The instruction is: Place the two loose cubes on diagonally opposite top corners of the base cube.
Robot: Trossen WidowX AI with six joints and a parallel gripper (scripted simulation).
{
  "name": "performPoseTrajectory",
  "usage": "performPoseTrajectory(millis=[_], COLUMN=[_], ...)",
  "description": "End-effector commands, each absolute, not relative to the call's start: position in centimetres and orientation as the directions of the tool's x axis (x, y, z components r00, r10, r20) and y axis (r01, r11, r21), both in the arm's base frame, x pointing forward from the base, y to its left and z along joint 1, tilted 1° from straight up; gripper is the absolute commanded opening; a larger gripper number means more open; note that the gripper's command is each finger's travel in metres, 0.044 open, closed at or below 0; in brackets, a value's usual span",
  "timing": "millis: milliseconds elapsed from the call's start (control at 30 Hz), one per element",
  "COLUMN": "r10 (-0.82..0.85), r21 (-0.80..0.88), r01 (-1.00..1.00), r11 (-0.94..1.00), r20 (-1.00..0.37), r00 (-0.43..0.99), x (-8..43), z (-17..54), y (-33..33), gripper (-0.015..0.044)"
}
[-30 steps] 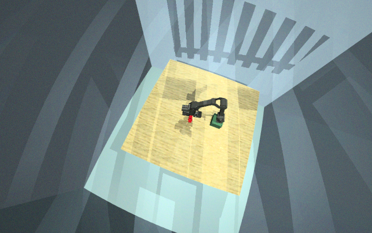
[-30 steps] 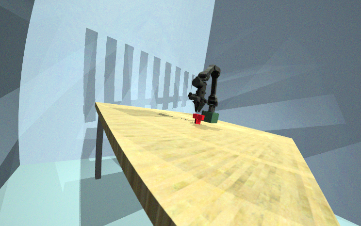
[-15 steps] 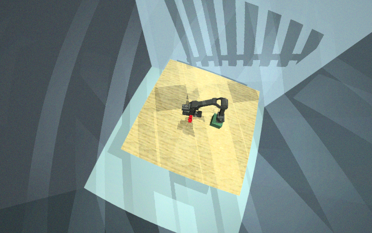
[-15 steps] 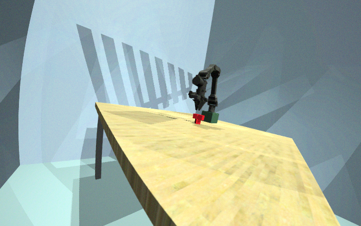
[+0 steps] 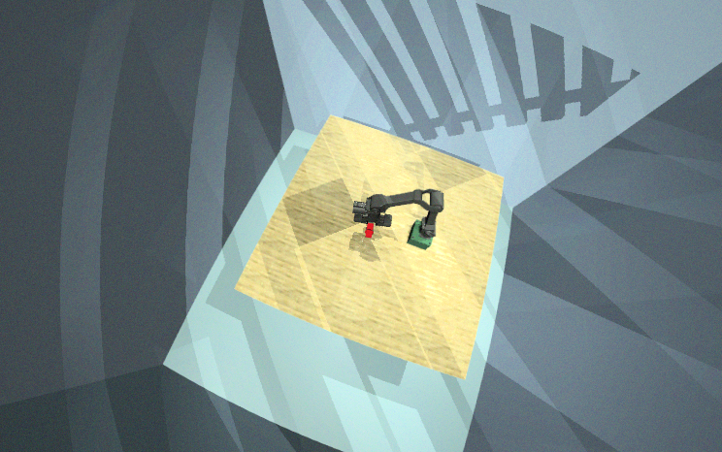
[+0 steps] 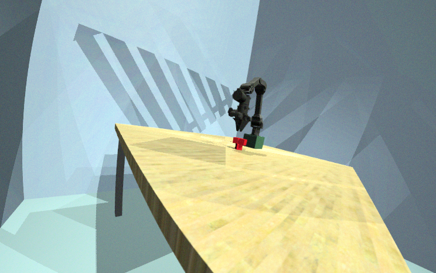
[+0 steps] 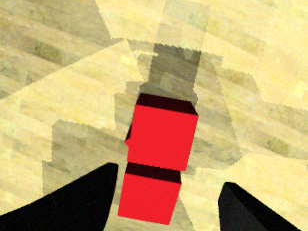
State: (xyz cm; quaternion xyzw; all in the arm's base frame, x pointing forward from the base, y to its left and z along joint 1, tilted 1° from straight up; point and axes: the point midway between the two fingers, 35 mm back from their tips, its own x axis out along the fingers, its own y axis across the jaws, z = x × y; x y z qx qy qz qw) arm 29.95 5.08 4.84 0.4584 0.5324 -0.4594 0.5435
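Two red cubes, one in front [image 7: 162,139] and one behind it [image 7: 150,200] in the wrist view, form a row. In the exterior view their faces [image 6: 235,140] [image 6: 244,142] form the level bar of a T on the red base cube [image 6: 238,147]. The base is mostly hidden in the wrist view; a small corner shows at the left. A dark strip lies between the upper cubes; the gap's width cannot be told. My gripper [image 6: 242,127] [image 7: 170,183] is open and empty, above the stack, its fingers either side of the row in the wrist view and touching nothing.
The pale wooden table [image 5: 373,303] [image 6: 257,193] carries the stack. The arm's green base block [image 5: 419,238] [image 6: 256,142] stands to the right of the cubes. The dark arm links arch from it to the gripper. Striped shadows cross the table and walls.
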Motion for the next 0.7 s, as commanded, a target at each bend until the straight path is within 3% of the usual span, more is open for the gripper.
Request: performPoseTrajectory(millis=[0, 667], r10=[-0.008, -0.008], r21=[0.025, 0.025], r01=[0.987, 0.987], r11=[0.157, 0.157], r20=[-1.0, -1.0], r00=[0.026, 0.027], x=[30.22, 30.2], z=[5.65, 6.56], y=[5.14, 5.14], gripper=[0.0205, 0.0205])
